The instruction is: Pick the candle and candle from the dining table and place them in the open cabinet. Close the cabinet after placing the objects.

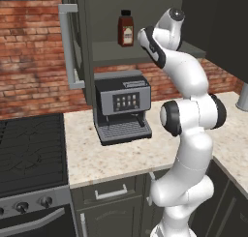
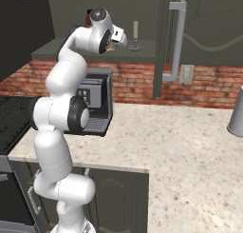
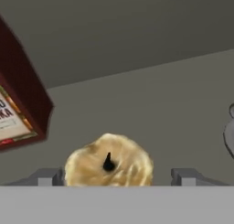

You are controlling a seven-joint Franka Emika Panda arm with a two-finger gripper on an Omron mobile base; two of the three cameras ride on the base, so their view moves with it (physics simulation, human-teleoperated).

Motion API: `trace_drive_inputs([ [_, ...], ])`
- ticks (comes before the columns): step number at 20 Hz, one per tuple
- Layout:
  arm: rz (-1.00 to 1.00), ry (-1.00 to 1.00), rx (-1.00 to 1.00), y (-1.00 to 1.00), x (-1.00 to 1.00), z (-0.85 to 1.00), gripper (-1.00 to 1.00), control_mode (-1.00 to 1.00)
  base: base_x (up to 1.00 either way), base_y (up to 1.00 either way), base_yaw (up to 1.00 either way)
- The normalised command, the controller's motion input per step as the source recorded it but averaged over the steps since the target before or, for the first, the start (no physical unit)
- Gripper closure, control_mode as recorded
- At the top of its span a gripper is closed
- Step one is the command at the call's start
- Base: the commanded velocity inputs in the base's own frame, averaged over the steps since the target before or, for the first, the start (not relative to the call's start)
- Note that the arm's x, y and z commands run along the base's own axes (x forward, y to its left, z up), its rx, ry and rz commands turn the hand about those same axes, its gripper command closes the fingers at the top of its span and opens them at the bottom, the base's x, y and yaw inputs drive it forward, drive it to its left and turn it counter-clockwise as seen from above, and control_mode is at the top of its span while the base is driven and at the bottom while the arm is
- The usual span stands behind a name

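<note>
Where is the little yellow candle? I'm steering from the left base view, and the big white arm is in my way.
Observer: In the hand view, the squat candle sits on the cabinet shelf, between the jaws.
Operator: Is the robot squeezing it?
Observer: No. The jaws stand open, and there is a gap beside the candle.
Operator: What about the tall candle?
Observer: The right base view has the stick candle standing upright on that same shelf.

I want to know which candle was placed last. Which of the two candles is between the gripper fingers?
The squat yellowish candle, lying between the open gripper's fingers. The slim stick candle stands apart on its grey disc, farther along the shelf.
</note>
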Motion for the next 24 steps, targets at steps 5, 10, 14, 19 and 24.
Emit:
trace_drive_inputs([
  [5,0.00,-0.07,0.00,0.00,0.00,0.11,-1.00,-1.00,0.00,0.00,0.00],
  [10,0.00,-0.09,0.00,0.00,-0.27,0.12,-1.00,-1.00,0.00,0.00,0.00],
  [14,0.00,-0.11,0.00,0.00,-0.72,0.00,-1.00,-1.00,0.00,0.00,0.00],
  [19,0.00,-0.09,0.00,0.00,-0.82,0.00,-1.00,-1.00,0.00,0.00,0.00],
  [24,0.00,-0.10,0.00,0.00,-0.86,0.00,-1.00,-1.00,0.00,0.00,0.00],
])
